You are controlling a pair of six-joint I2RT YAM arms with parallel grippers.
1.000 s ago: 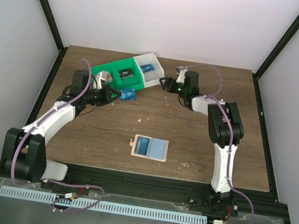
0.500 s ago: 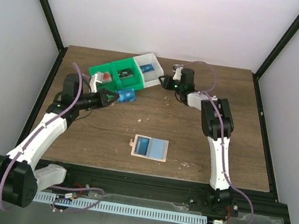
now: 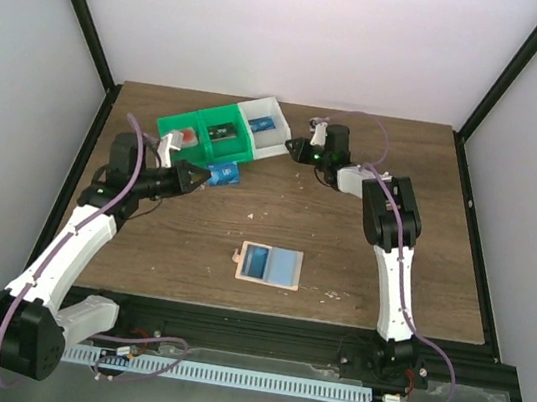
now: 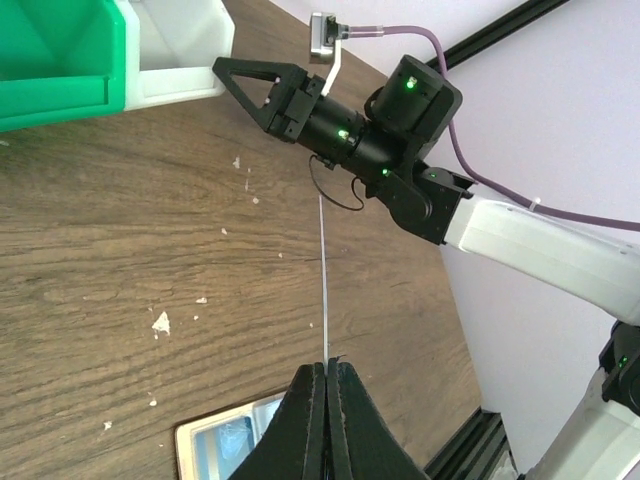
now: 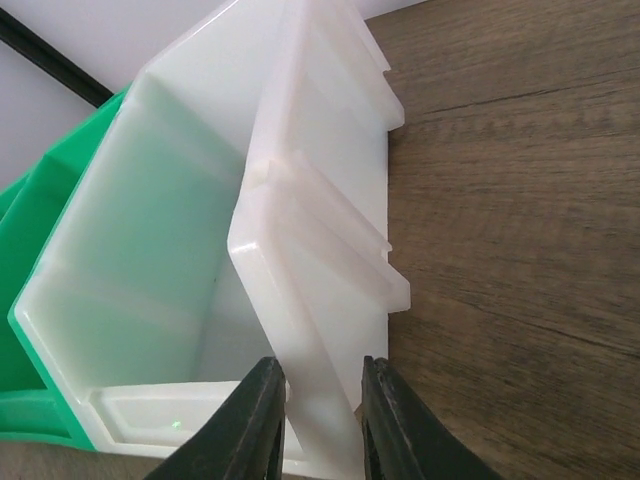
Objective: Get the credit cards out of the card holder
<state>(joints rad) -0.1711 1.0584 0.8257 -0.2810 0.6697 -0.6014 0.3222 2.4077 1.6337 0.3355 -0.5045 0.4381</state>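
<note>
I work at a brown wood-grain surface [image 3: 363,246] flecked with pale crumbs [image 4: 160,322]. Plain white walls [image 3: 303,34] close it in on three sides, with black frame posts [image 3: 80,6] running up the corners. The light is soft and even.

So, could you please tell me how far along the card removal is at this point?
One blue card is out, pinched in the left claw beside the green bin. The right claw grips the white bin by its wall. A light blue card is left in the card holder.
</note>
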